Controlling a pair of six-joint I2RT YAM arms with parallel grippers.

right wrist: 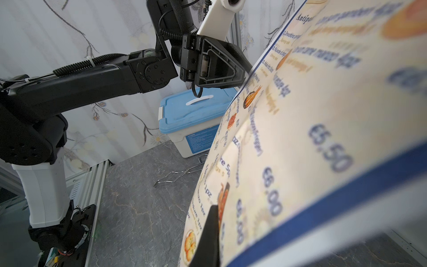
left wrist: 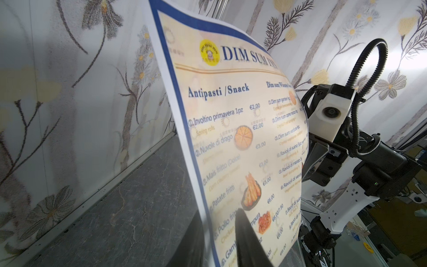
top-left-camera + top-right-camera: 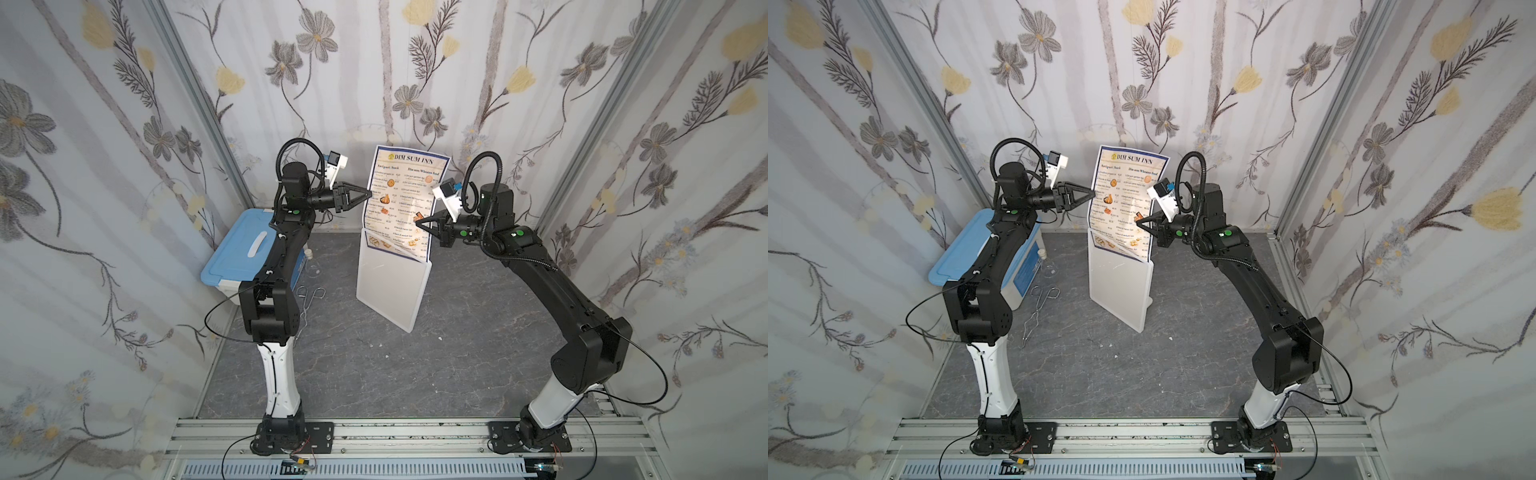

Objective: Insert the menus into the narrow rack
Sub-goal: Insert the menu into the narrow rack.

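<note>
Top views both show the menu (image 3: 405,195) standing upright over the middle of the table (image 3: 374,374). Its bottom edge is just inside the open top of the rack (image 3: 390,291), which stands on end toward the far side. Only the lowest strip, with its food photos, sits behind the cloudy front wall. The heading and both columns of text rise clear above the opening. I judge the job begun but mostly ahead: the sheet has to slide down until the rack takes nearly all of it.

The left gripper (image 3: 368,193) is closing on the menu's left edge about halfway up, its tips still apart on either side of the sheet. The right gripper (image 3: 419,224) is pressed together on the right edge, lower down, just above the rack's mouth. The sheet bows between the two grippers.

How deep the bottom edge reaches is hard to make out through the plastic. Whether the lower right corner is inside the slot or riding over its lip I cannot tell. In the left wrist view one finger (image 2: 242,231) lies across the printed face and its partner is mostly hidden behind the sheet. Neither wrist view shows the rack's opening, and the close print in the right wrist view is blurred.
</note>
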